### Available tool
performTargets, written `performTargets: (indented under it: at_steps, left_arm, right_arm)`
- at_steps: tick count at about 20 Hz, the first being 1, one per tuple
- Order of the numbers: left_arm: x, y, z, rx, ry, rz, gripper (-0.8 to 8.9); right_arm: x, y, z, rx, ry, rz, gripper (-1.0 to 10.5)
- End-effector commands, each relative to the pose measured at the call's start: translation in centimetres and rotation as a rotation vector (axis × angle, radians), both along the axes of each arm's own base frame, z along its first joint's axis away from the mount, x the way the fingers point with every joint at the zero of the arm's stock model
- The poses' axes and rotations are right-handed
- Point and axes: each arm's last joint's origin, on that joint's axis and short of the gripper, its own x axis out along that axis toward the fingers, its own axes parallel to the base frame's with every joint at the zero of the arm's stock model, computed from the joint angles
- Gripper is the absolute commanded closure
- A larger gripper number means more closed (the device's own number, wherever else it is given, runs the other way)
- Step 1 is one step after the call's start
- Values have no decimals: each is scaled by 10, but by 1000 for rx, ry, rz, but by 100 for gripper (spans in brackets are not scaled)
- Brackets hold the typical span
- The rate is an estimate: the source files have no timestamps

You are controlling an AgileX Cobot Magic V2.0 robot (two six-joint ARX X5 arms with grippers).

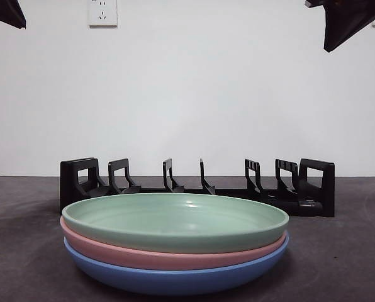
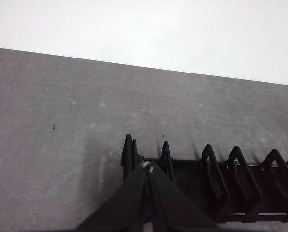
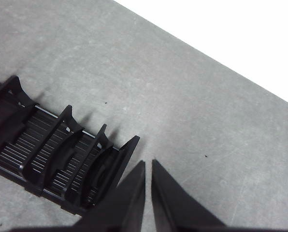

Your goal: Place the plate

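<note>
Nearest the front camera, three plates sit stacked on the dark grey table (image 1: pixel 345 264): a green plate (image 1: pixel 175 220) on top, a pink plate (image 1: pixel 168 257) under it, and a blue plate (image 1: pixel 175 277) at the bottom, touching the tabletop. None of them is in either gripper's reach; both sets of fingers are well above and behind the stack.

Just behind the plates lies a black dish rack (image 1: pixel 200 185), its upright dividers standing in a row with all slots bare.

Higher up, the left gripper (image 2: pixel 148 170) hangs in front of the rack and off to its left, its two jaws pressed together at the tips with nothing between them; the rack's end dividers lie far below and beyond its fingertips. The right gripper (image 3: pixel 148 164) hangs high in front of the rack's right end, jaws nearly together with only a thin slit between them, holding nothing; the rack's last divider sits far below and beyond its fingertips.

A white wall (image 1: pixel 206 94) with a socket (image 1: pixel 102 12) closes the scene.
</note>
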Motion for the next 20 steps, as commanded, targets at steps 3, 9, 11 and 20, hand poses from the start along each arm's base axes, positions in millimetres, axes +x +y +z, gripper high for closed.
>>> performTargets:
  at_steps: [3, 9, 11, 20]
  left_arm:
    - [-18, 18, -8, 179, -101, 14, 806]
    - [-69, 68, -109, 187, -212, 214, 806]
    - [-75, 73, -131, 231, -231, 222, 806]
    - [-77, 77, -174, 191, -161, 235, 806]
  right_arm:
    - [2, 2, 4, 18, -15, -4, 929]
    - [2, 2, 4, 18, -15, -4, 929]
    - [2, 2, 4, 18, -15, -4, 929]
    - [2, 2, 4, 18, -15, -4, 929]
